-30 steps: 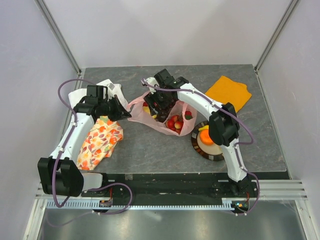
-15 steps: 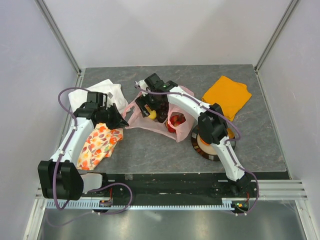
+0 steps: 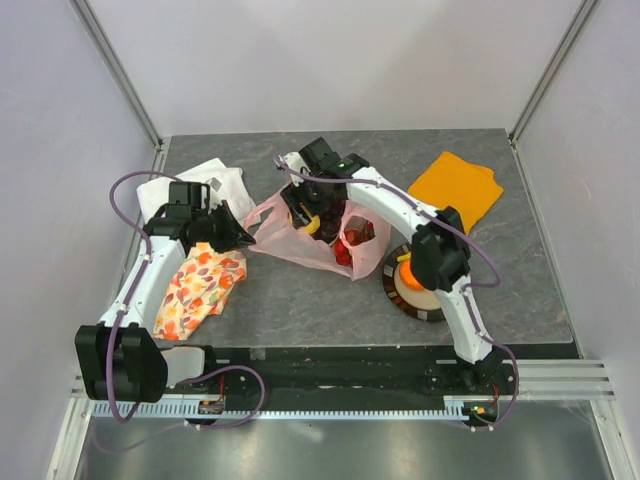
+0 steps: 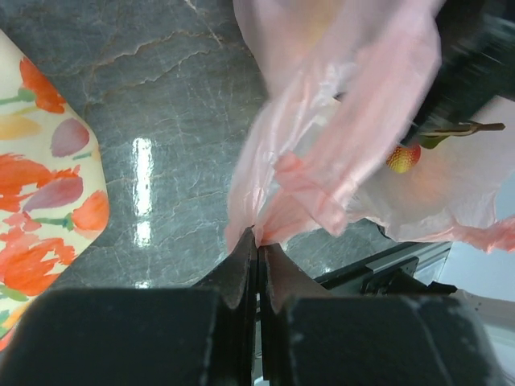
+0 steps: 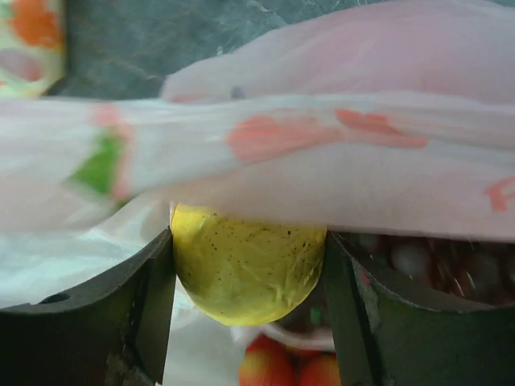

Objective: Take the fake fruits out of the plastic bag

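The pink plastic bag (image 3: pixel 300 240) lies in the middle of the table. My left gripper (image 3: pixel 240 237) is shut on its left edge; in the left wrist view the jaws (image 4: pixel 259 249) pinch a fold of the bag (image 4: pixel 338 121). My right gripper (image 3: pixel 310 212) is inside the bag's mouth, shut on a yellow apple (image 3: pixel 313 224). In the right wrist view the apple (image 5: pixel 241 281) sits between the fingers (image 5: pixel 153 297), half under the bag's film (image 5: pixel 322 161). Red apples lie in the bag, also seen below the apple (image 5: pixel 290 370). Dark grapes (image 5: pixel 418 257) show faintly behind.
A striped plate (image 3: pixel 432 308) with an orange fruit (image 3: pixel 408 270) stands right of the bag. An orange cloth (image 3: pixel 455 188) lies at the back right. A floral cloth (image 3: pixel 198 285) and a white cloth (image 3: pixel 205 185) lie at the left, under my left arm.
My right gripper closed on the yellow apple. My left gripper hardly moved with the bag's edge, and the bag looks much as before.
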Controlling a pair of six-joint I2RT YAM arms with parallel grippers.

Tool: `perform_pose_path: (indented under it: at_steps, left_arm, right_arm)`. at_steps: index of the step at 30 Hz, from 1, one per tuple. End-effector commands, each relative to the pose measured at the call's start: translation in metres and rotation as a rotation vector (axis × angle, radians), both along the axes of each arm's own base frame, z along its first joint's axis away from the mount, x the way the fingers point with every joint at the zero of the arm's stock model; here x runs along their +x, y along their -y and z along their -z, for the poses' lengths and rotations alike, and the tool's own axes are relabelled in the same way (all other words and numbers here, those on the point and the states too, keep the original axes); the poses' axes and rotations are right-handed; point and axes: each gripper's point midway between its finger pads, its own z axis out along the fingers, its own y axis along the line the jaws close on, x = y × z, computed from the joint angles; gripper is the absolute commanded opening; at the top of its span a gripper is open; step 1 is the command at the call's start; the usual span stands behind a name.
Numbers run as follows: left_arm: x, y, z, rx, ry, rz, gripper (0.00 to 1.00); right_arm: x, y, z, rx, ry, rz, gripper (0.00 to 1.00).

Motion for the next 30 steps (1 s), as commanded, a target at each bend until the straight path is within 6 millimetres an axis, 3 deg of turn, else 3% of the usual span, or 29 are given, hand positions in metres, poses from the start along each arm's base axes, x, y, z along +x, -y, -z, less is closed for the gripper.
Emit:
perform_pose_path:
  at_steps: [1,6,10,14,18,21,25,30]
  left_arm:
    - [0.017,0.004,-0.017,-0.043,0.076,-0.01,0.02]
    - [0.022,0.007,-0.021,-0.065,0.087,-0.015,0.02]
    - [0.029,0.016,-0.033,-0.126,0.12,0.009,0.02]
    - [0.037,0.022,-0.043,-0.165,0.148,0.02,0.02]
    - [0.038,0.013,-0.047,-0.104,0.168,0.011,0.02]
    - [0.037,0.004,-0.049,-0.066,0.186,-0.006,0.02]
    - [0.031,0.006,-0.043,-0.097,0.178,-0.008,0.02]
    - [0.03,0.001,-0.039,-0.069,0.185,0.006,0.02]
  right_arm:
    - [-0.03,0.024,-0.108,0.14,0.089,-0.061,0.55]
    - [-0.034,0.065,-0.111,0.018,0.181,-0.004,0.53]
    - [-0.028,0.092,-0.09,-0.131,0.249,0.006,0.52]
    - [-0.019,0.1,-0.064,-0.243,0.292,-0.045,0.52]
    - [-0.024,0.104,-0.04,-0.276,0.253,-0.072,0.55]
    - [-0.038,0.108,-0.027,-0.279,0.199,-0.1,0.6]
    - [-0.057,0.118,0.004,-0.316,0.086,-0.099,0.81]
    - [-0.051,0.116,0.002,-0.186,-0.035,-0.028,0.89]
